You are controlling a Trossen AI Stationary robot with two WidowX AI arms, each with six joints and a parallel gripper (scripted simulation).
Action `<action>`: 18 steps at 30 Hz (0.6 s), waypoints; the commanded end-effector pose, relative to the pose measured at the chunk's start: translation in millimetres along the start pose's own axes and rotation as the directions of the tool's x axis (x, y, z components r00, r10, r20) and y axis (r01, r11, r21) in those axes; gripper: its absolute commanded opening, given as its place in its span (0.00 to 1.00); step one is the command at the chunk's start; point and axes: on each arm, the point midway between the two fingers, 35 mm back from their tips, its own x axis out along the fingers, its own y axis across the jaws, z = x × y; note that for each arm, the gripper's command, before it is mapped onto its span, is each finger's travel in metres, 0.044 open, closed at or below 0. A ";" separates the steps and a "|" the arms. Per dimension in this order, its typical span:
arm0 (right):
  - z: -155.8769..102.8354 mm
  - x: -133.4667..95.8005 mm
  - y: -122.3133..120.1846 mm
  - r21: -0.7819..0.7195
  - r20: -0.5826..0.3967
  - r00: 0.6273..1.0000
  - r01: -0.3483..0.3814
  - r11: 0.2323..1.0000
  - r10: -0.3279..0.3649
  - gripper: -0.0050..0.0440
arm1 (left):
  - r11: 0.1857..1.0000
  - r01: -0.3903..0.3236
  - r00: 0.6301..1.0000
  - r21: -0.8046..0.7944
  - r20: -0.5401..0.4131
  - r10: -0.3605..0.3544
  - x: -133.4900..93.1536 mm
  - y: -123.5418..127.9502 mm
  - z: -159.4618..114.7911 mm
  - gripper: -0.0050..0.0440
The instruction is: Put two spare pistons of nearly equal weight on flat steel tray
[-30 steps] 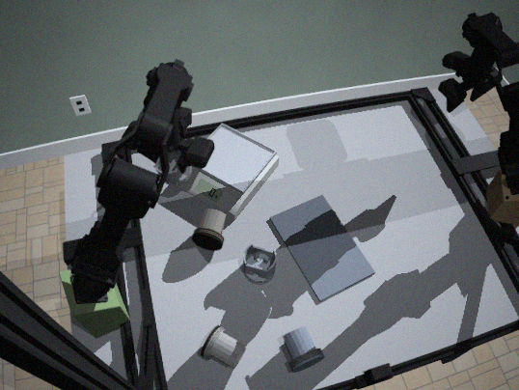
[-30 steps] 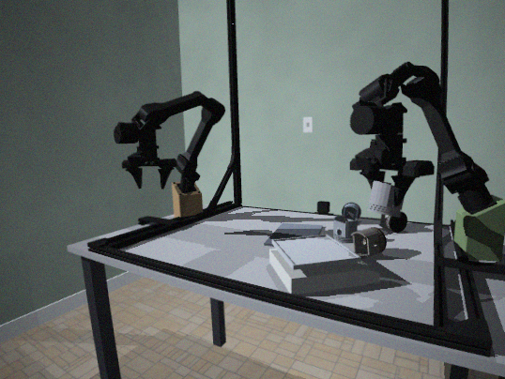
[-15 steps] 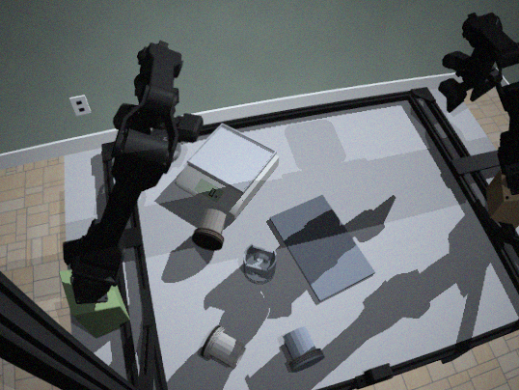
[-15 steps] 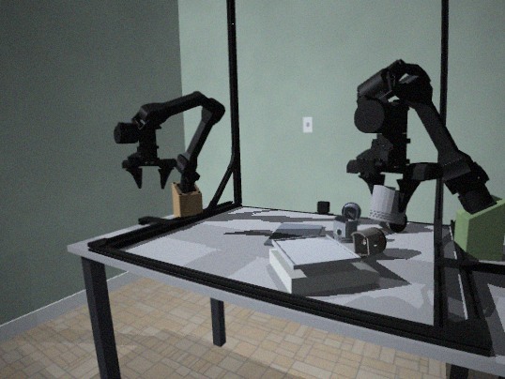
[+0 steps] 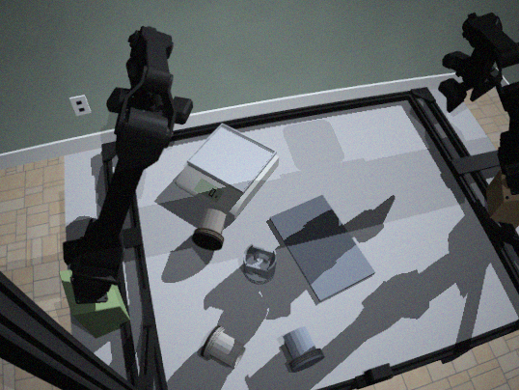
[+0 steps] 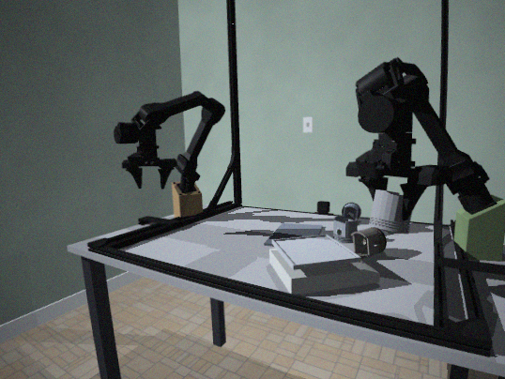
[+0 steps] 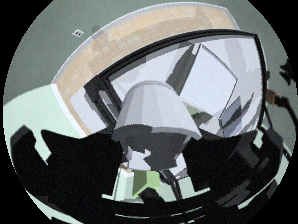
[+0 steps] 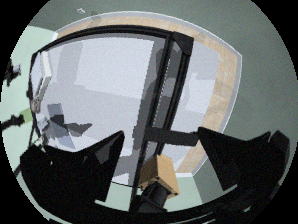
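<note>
My left gripper (image 5: 150,106) (image 6: 390,210) (image 7: 152,121) is shut on a pale grey piston (image 6: 387,204) (image 7: 154,107), held in the air; the arm hides this piston in the top view. A brownish piston (image 5: 212,229) (image 6: 370,242) lies on its side beside the scale. A grey piston (image 5: 259,264) (image 6: 344,228) stands near the left edge of the flat steel tray (image 5: 338,256) (image 6: 305,230) (image 8: 54,110), apart from it. A cream piston (image 5: 225,346) and a bluish piston (image 5: 300,341) lie near the front. The tray lies flat and bears no piston. My right gripper (image 5: 463,98) (image 6: 151,186) (image 8: 161,133) is open and empty, high up.
The scale (image 5: 233,156) (image 6: 319,253) (image 7: 210,82) has a white pan and a green display, and stands at the back left. A black frame (image 5: 299,112) (image 6: 206,284) runs round the bench. The green base (image 5: 98,314) and the orange base (image 6: 188,204) (image 8: 159,175) carry the arms.
</note>
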 end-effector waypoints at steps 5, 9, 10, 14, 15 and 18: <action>0.1 0.0 0.5 -0.002 0.001 1.000 -0.003 1.000 0.003 1.00 | 0.988 -0.018 0.998 0.156 -0.064 0.029 -3.9 2.6 5.1 0.43; 0.1 0.0 0.5 -0.002 0.001 1.000 -0.003 1.000 0.003 1.00 | 0.979 -0.020 0.996 0.203 -0.086 0.039 -3.9 2.6 5.1 0.43; 0.1 0.0 0.5 -0.002 0.001 1.000 -0.003 1.000 0.003 1.00 | 0.974 -0.021 0.994 0.226 -0.096 0.044 -3.9 2.6 5.1 0.43; 0.1 0.0 0.5 -0.002 0.001 1.000 -0.003 1.000 0.003 1.00 | 0.948 -0.020 0.988 0.318 -0.138 0.068 -3.9 2.6 5.1 0.43; 0.1 0.0 0.5 -0.002 0.001 1.000 -0.003 1.000 0.003 1.00 | 0.940 -0.020 0.986 0.341 -0.148 0.074 -3.9 2.6 5.1 0.43; 0.1 0.0 0.5 -0.002 0.001 1.000 -0.003 1.000 0.003 1.00 | 0.913 -0.015 0.980 0.407 -0.177 0.095 -3.9 2.6 5.1 0.43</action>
